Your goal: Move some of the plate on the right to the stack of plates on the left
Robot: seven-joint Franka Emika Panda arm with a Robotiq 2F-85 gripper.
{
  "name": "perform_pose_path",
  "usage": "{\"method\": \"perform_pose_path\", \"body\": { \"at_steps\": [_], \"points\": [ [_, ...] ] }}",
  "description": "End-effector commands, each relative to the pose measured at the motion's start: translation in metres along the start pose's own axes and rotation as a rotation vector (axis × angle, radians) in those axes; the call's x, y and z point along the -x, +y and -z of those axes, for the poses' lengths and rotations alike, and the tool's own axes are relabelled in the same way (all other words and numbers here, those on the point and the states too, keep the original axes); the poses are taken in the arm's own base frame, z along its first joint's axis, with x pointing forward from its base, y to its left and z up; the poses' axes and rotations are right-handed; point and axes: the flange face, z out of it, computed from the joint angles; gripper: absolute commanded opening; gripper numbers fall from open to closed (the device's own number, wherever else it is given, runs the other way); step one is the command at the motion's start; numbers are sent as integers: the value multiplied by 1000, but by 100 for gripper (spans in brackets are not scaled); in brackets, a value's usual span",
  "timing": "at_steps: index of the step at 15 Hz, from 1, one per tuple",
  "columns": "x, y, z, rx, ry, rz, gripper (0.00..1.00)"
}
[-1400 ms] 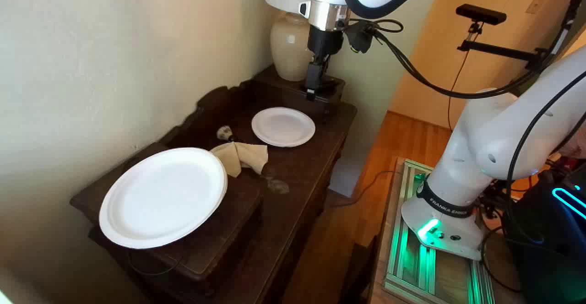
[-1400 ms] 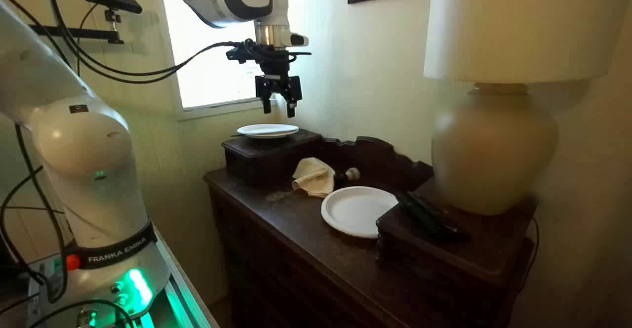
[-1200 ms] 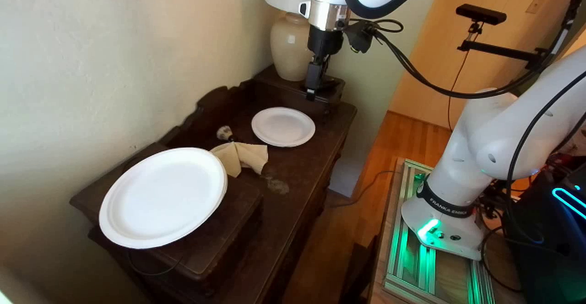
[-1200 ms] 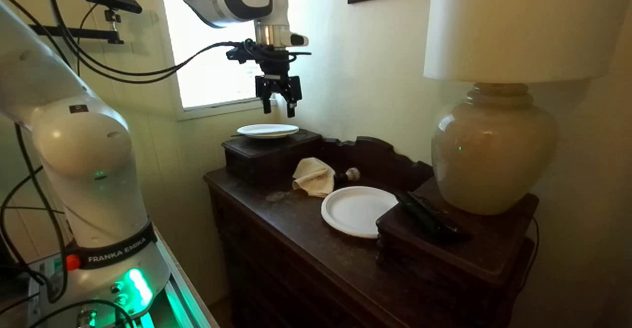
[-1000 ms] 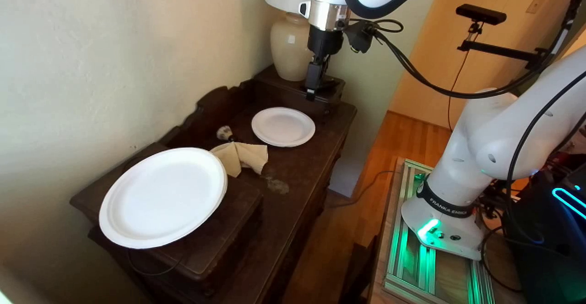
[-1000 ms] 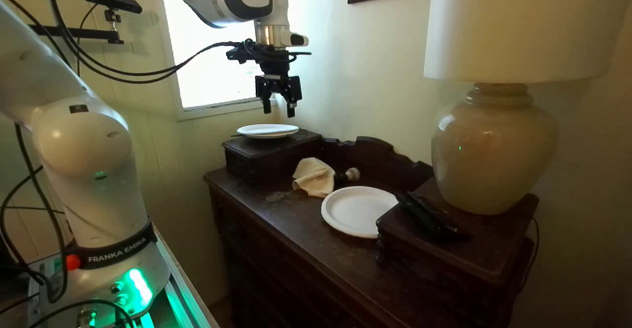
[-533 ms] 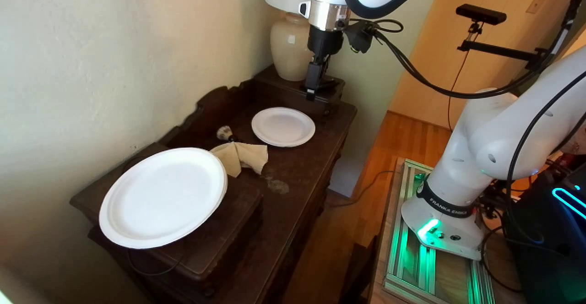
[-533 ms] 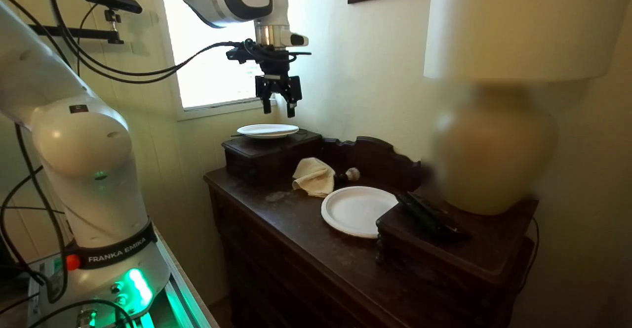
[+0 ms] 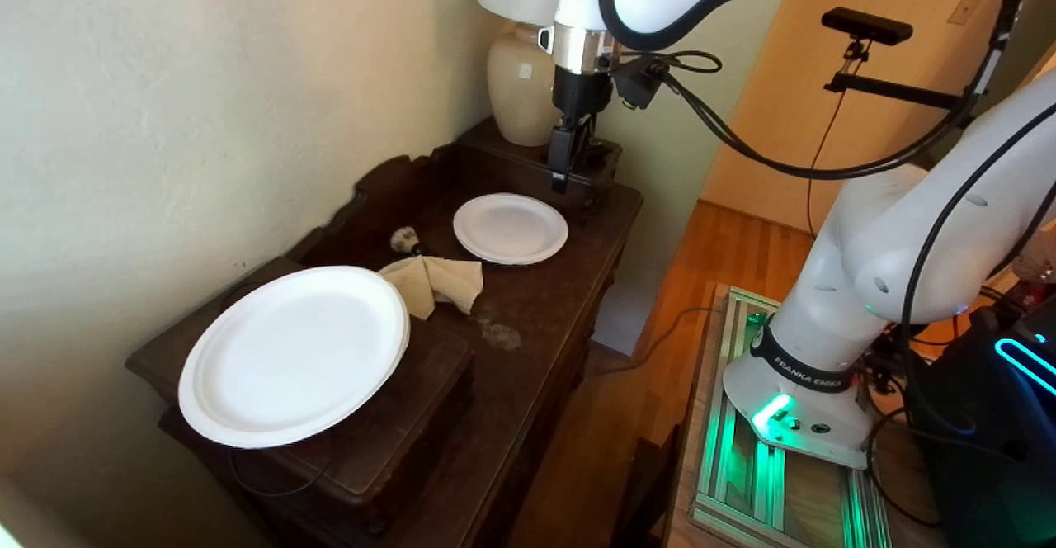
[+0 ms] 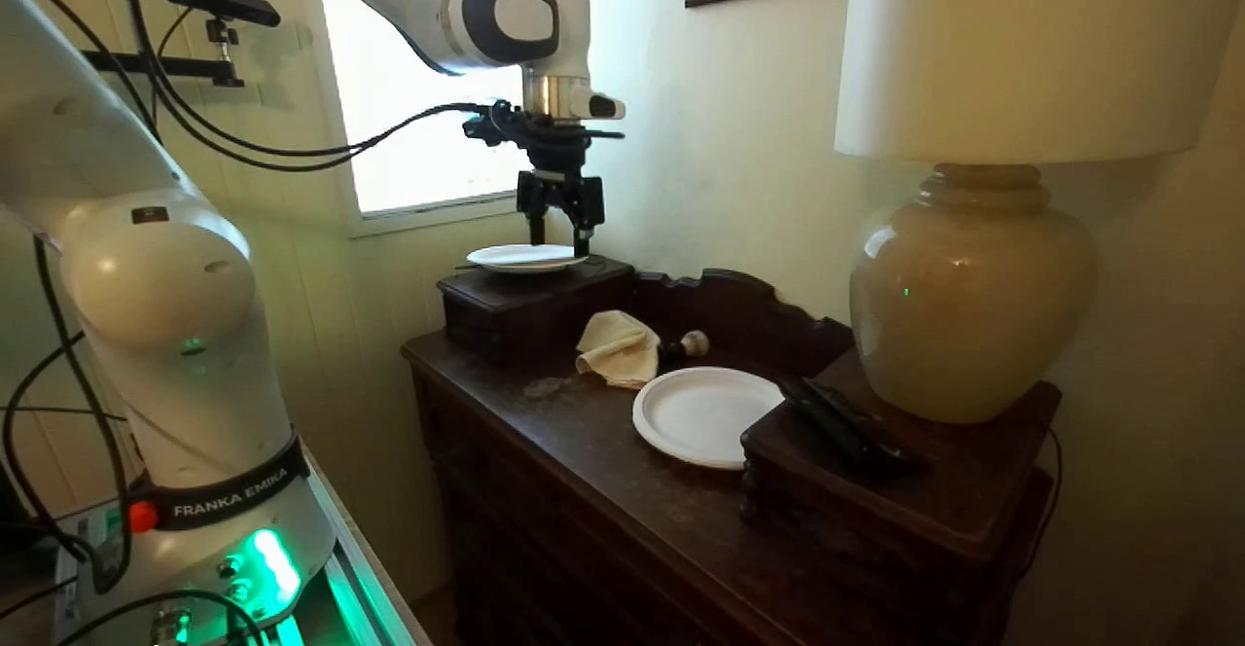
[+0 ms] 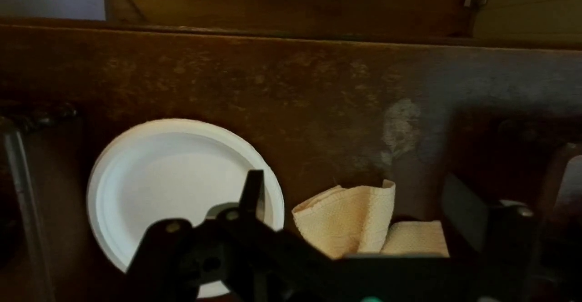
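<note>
Two rims at least to see in the stack of plates (image 9: 294, 354), resting upon a raised box (image 9: 404, 403) at one end of the dark counter (image 9: 536, 292). From this stack, going toward two o'clock in an exterior view, can meet first a cream cloth (image 9: 445, 280) and after it the plate on the right (image 9: 510, 230), lying flat directly on the counter, well apart from the stack. Cannot tell whether single or several. Just beside the cloth, toward eleven o'clock: a small brush (image 9: 405, 240) with dark handle.

From the plate on the right, toward two o'clock in an exterior view: a lamp (image 10: 973, 305), standing on another box (image 10: 905, 510), near a long black object (image 10: 846, 432) too dark to name. Behind the corner of this other box, hidden from sight: a piece of the plate's edge.

Hanging in the air in an exterior view, under the white arm (image 10: 175, 276) and pointing to six o'clock: the pincer (image 10: 559, 243). By line of sight only, with tips in front of the stack's edge. With fingers (image 11: 251, 193) clearly apart from each other. In the wrist view, with the plate on the right toward nine o'clock, one finger in front of it between three and four o'clock of its rim, and the cloth to see between both fingers. Cannot tell from there the height over the plate.
</note>
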Motion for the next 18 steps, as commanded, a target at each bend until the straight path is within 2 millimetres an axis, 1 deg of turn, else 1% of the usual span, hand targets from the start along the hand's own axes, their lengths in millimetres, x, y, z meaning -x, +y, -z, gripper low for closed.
{"method": "perform_pose_path", "body": {
  "at_steps": [1, 2, 4, 7, 11, 12, 13, 15, 18],
  "points": [
    [-33, 18, -37, 30, -16, -98, 100],
    [-44, 23, -48, 57, 2, -121, 100],
    [-65, 27, -67, 96, 32, -156, 100],
    [-93, 28, -97, 171, 18, -190, 100],
    [-125, 30, -136, 244, -17, -190, 100],
    [-130, 29, -140, 210, -30, -167, 100],
    [-111, 30, -130, 208, -28, -184, 100],
    [-122, 29, -141, 209, -39, -177, 100],
    [-127, 28, -143, 209, -38, -175, 100]
  ]
}}
